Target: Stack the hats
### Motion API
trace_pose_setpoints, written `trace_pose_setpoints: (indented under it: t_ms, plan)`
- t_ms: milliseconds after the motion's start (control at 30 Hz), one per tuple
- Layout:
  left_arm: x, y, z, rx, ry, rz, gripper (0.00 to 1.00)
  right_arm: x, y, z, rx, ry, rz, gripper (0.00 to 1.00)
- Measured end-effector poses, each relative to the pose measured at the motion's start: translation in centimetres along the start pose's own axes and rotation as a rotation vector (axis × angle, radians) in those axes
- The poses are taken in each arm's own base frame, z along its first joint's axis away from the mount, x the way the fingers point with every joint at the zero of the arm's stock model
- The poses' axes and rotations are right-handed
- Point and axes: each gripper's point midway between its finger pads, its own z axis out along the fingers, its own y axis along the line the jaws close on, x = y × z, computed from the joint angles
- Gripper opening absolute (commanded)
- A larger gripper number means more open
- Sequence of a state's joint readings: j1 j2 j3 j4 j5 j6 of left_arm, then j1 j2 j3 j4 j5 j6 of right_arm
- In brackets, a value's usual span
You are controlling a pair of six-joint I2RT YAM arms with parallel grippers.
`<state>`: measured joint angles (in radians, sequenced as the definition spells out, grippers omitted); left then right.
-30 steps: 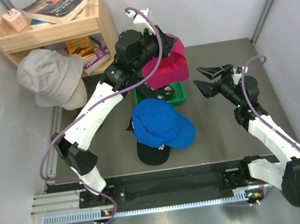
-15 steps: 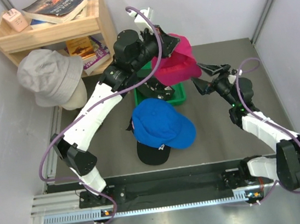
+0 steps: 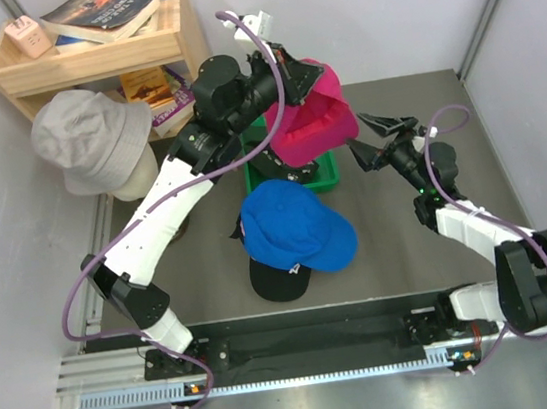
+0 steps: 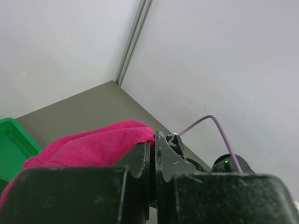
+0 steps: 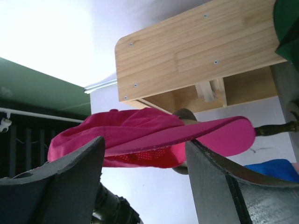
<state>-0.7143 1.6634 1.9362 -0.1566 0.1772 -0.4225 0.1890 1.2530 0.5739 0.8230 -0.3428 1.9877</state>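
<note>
The left claw (image 4: 153, 144) is pinched shut on the crown cloth of the magenta hat (image 3: 315, 123), which hangs in the air over the green tray (image 3: 328, 180) at the back of the bench (image 3: 399, 238), its brim side turned toward the right arm. In the last second two things have shifted: the left arm has carried the hat a little up and to the right, and the right claw (image 3: 360, 135) has moved only slightly, staying just beside the brim, jaws spread wide and gripping nothing. The right wrist view shows the brim and underside of the hat framed between its two fingers (image 5: 70, 186), though contact cannot be confirmed. This reads as the start of a hand-over or a two-handed steadying of the floppy hat, so the right claw would need to close on the brim before the left lets go. The hat is not yet stacked: nearer the arms, the blue hat (image 3: 291, 224) sits on the black hat (image 3: 282, 282).
</note>
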Motion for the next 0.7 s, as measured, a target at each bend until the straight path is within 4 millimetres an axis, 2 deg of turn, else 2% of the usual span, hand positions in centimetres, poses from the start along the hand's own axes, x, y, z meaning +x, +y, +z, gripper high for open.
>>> trace_pose_setpoints:
  t_ms: [200, 533, 633, 667, 700]
  plan:
    - [0.5, -0.3, 0.0, 0.024, 0.016, 0.002, 0.0, -0.1, -1.8, 0.6, 0.041, 0.018, 0.018, 0.69]
    - [1.0, -0.5, -0.1, 0.043, 0.03, 0.004, 0.0, 0.3, -2.7, 1.4, 0.028, 0.079, 0.012, 0.66]
    - [1.2, -0.5, -0.3, 0.041, 0.034, 0.003, 0.0, 0.7, -3.2, 1.9, 0.022, 0.112, 0.009, 0.51]
    - [1.1, -0.5, -0.3, 0.041, 0.034, 0.004, 0.0, 0.9, -3.1, 2.1, 0.014, 0.124, 0.006, 0.41]
    - [1.1, -0.5, -0.4, 0.04, 0.035, 0.005, 0.0, 1.1, -3.1, 2.3, 0.01, 0.133, 0.003, 0.36]
